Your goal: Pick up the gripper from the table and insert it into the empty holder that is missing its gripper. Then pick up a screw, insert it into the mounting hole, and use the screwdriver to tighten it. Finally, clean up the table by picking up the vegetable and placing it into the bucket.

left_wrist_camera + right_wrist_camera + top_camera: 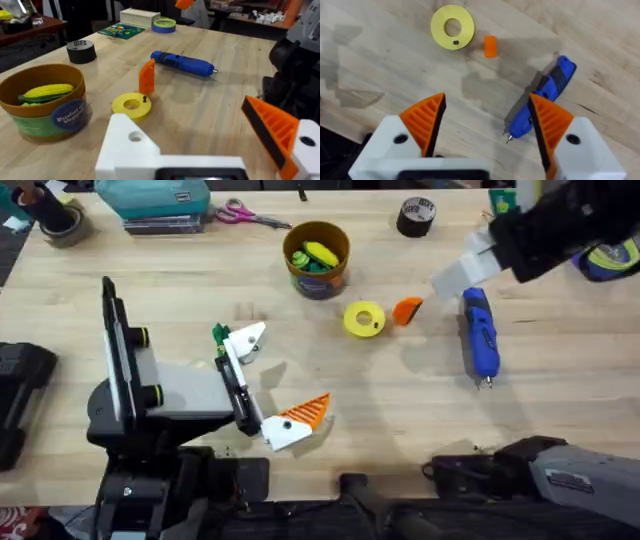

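Your right end effector (487,125), wide open and empty, hangs right of the little orange fingertip (407,310), nearer than the left.

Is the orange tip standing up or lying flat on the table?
Standing up: the orange tip rises on its narrow end beside the yellow disc, apart from the blue screwdriver.

The large light wooden tabletop (200,310) shows matt, visible grain. The small orange ribbed plastic fingertip (146,76) looks matt. The blue pen-shaped plastic screwdriver (479,333) has a slight sheen and a thin silver metal bit. The white angular plastic bracket (131,145) looks smooth.
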